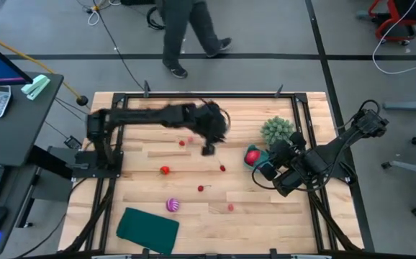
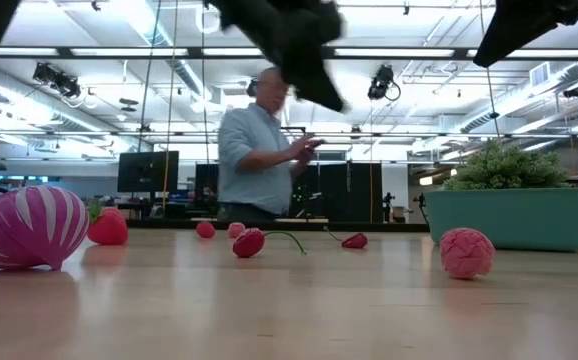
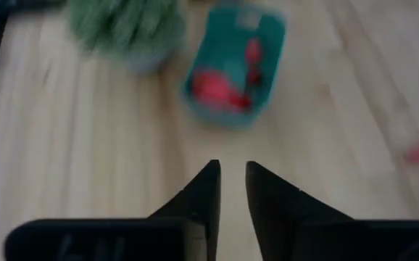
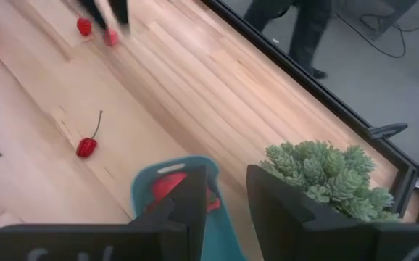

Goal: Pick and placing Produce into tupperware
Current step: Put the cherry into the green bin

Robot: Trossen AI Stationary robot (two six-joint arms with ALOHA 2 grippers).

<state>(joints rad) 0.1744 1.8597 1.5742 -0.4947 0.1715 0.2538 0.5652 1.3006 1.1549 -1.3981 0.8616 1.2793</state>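
On the table's right side the teal tub [image 1: 252, 160] is seen just beside the green bushy plant [image 1: 277, 129], with red fruit [image 3: 217, 88] already lying in it. The left claw [image 1: 208, 150] is held above the table's middle; its fingers [image 3: 202, 192] are nearly together with a narrow gap and nothing is gripped. The right claw [image 4: 227, 190] is parked over the tub, slightly parted, empty.

The step in hand is judged to be a fetch of the next piece. Loose produce is left: a cherry [image 1: 222, 168], a strawberry [image 1: 165, 170], a striped ball [image 1: 172, 205] and more small red pieces. A reach, wider opening and descent onto one piece are called for.

The left claw is blurred in the high view. The tub's contents cannot be counted. A person [image 2: 259, 150] is seen beyond the table's far edge.
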